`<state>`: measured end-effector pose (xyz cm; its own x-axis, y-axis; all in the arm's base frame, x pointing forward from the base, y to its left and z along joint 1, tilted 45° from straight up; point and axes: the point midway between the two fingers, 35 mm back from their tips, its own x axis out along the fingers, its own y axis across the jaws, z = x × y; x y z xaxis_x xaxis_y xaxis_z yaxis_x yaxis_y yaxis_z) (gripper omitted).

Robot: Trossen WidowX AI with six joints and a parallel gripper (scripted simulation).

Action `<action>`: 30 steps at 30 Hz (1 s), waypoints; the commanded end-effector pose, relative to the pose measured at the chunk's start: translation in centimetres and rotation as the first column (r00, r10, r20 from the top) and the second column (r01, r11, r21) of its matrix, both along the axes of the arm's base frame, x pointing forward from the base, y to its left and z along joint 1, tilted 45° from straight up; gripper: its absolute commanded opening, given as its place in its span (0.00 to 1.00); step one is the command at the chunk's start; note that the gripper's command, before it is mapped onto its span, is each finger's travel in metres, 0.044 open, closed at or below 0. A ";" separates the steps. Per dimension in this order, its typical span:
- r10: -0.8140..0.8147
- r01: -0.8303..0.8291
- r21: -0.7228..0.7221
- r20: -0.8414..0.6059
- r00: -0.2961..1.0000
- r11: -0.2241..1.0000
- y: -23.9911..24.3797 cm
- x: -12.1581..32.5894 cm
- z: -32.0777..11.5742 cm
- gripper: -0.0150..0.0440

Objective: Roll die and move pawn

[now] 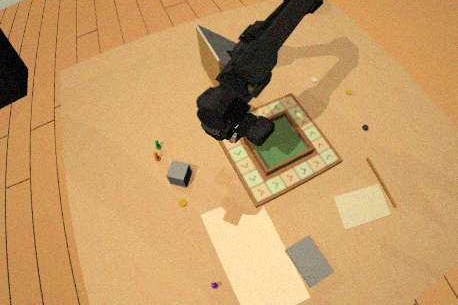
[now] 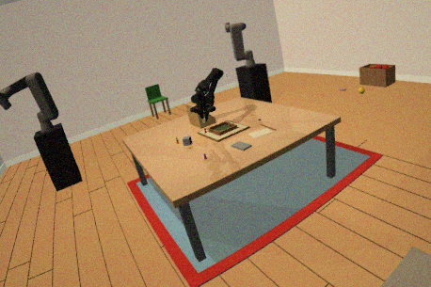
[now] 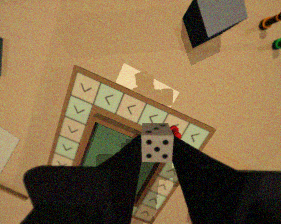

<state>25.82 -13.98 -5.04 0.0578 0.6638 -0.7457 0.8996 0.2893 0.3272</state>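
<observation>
The die (image 3: 157,145) is up off the desk (image 1: 120,111) (image 2: 155,151) (image 3: 41,30), clamped between the fingers of the pincer (image 1: 235,133) (image 2: 204,119) (image 3: 155,139). The wrist view shows a five-pip face clearly; the other two views do not show its pips. In that view the die overlaps the board (image 1: 299,183) (image 2: 219,139) (image 3: 141,97), at the edge of the tray (image 1: 275,158) (image 2: 223,127) (image 3: 103,142). The red pawn (image 1: 232,139) (image 2: 205,131) (image 3: 176,132) is on the ring of squares, partly hidden by a finger in the wrist view and mostly by the arm from the top.

Farther out, a gray block (image 1: 178,173) (image 2: 186,140) (image 3: 221,17) sits near an orange piece (image 1: 157,156) (image 3: 274,20) and a green piece (image 1: 158,145) (image 3: 280,43). A purple piece (image 1: 214,285) (image 2: 205,156) shows in the top and exterior views, outside the wrist view. Only the exterior view takes in the green chair (image 2: 153,92) and the brown crate (image 2: 376,76) on the floor.
</observation>
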 end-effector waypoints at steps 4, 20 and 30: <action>-0.121 0.124 0.014 -0.105 0.987 0.992 3.5 1.0 2.1 0.25; -0.327 0.351 0.014 -0.330 0.886 0.936 11.1 1.3 6.1 0.25; -0.335 0.322 -0.098 -0.336 0.880 0.942 11.5 0.9 5.7 0.25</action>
<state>27.06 -2.88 0.95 0.0399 0.6726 -0.7389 0.9985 -0.0551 0.0037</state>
